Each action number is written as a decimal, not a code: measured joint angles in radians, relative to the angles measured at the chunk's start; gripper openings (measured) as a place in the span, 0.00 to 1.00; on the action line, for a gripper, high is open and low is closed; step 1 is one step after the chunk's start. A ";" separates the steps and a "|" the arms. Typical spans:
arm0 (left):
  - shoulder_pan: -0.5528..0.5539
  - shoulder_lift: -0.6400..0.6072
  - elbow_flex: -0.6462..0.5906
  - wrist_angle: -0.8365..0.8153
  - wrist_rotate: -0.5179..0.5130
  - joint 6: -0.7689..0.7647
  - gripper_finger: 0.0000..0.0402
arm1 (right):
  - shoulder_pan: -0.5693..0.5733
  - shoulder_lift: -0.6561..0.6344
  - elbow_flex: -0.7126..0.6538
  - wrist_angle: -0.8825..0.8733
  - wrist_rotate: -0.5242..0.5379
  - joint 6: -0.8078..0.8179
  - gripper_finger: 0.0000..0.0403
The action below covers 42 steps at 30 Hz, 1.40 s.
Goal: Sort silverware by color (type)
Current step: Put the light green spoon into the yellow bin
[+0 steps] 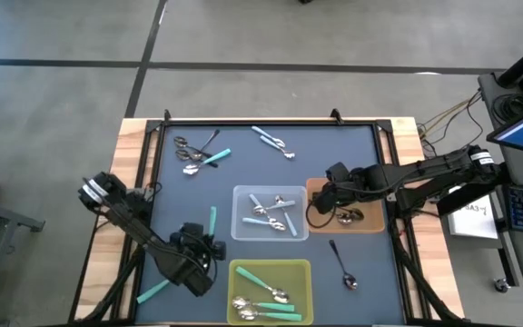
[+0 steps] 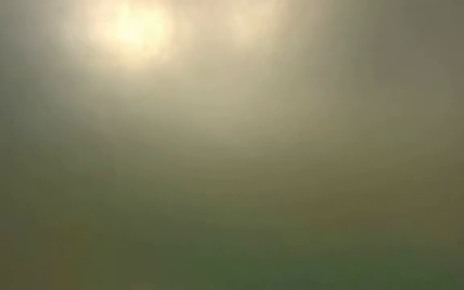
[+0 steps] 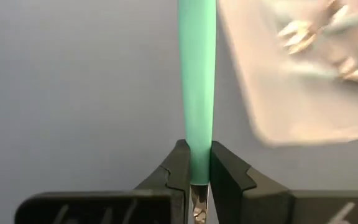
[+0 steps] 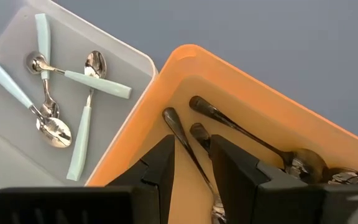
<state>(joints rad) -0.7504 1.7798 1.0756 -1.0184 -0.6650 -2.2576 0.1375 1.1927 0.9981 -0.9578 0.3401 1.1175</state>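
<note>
My left gripper (image 1: 203, 243) is near the table's front left, shut on a teal-handled spoon (image 1: 212, 219) whose handle juts toward the far edge. My right gripper (image 4: 192, 163) hangs open over the brown bin (image 1: 370, 222). Its fingers stand on either side of a dark spoon's handle (image 4: 180, 135) lying in that bin among other dark spoons. The clear bin (image 1: 243, 227) holds light-blue spoons (image 4: 84, 144). The yellow-green bin (image 1: 300, 269) holds teal spoons (image 1: 263, 283). The low view shows only a haze. My left gripper pinches the teal spoon's handle (image 3: 197, 163) between its two fingers (image 3: 174, 171), close to where the metal neck (image 3: 197, 205) begins. The handle runs straight on past the fingertips, in line with the fingers.
Loose on the dark mat are a teal piece (image 1: 152, 291) at the front left, a dark spoon (image 1: 343, 263) right of the yellow-green bin, a cluster of spoons (image 1: 196, 156) at the far left, and light-blue spoons (image 1: 274, 141) at the far middle. A raised frame (image 1: 261, 121) borders the mat.
</note>
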 joint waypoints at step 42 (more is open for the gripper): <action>0.013 -0.100 0.128 0.652 -0.105 1.407 0.05 | 0.000 0.000 0.000 0.017 0.000 0.000 0.24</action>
<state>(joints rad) -0.7373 1.6802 1.2039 -0.3661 -0.7697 -0.8503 0.1374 1.1927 0.9981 -0.9408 0.3399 1.1177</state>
